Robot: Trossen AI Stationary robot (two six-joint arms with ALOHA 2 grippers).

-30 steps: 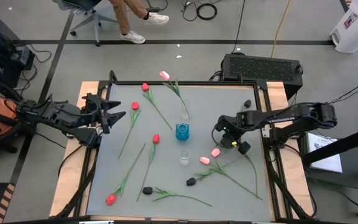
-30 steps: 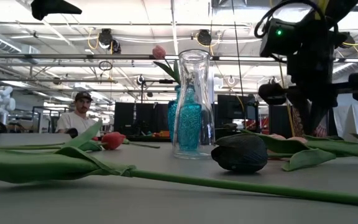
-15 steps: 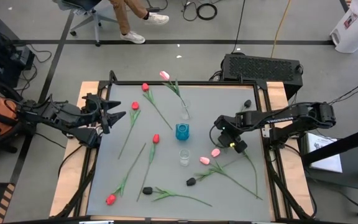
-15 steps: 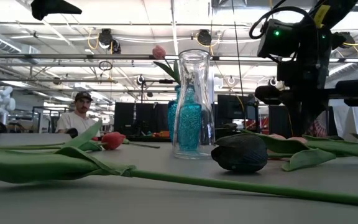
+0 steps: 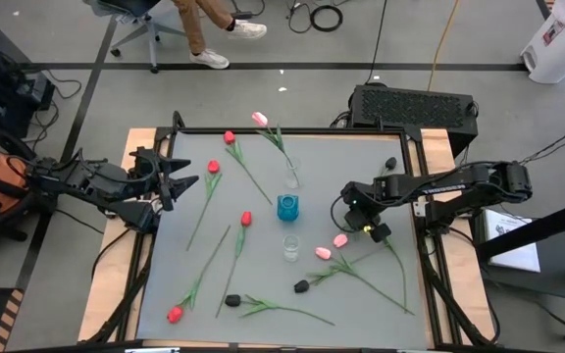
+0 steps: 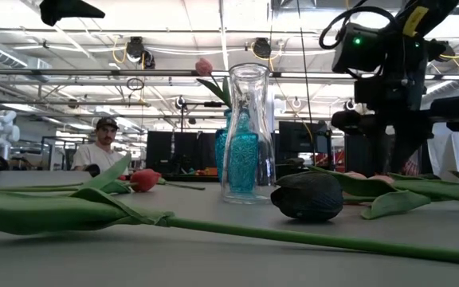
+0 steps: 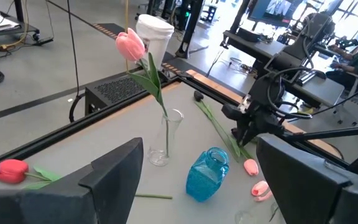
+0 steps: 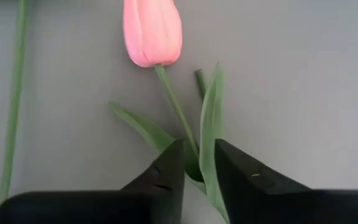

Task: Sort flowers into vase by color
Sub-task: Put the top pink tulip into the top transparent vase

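Right wrist view: the right gripper (image 8: 194, 163) straddles the stem of a pink tulip (image 8: 152, 32) lying flat on the table (image 5: 361, 167), fingers slightly parted, stem not clamped, presumably lined up for a pickup. The left gripper (image 5: 177, 179) waits spread wide at the table's left edge.

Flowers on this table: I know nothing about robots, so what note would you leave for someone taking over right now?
Left gripper: open, parked at the table's left edge.
Right gripper: fingers slightly apart astride the stem of a pink tulip lying flat, not lifted.
Done: one pink flower stands in the tall clear vase.
Left: the blue vase and small clear vase look empty; red, black and pink ones lie scattered across the table.
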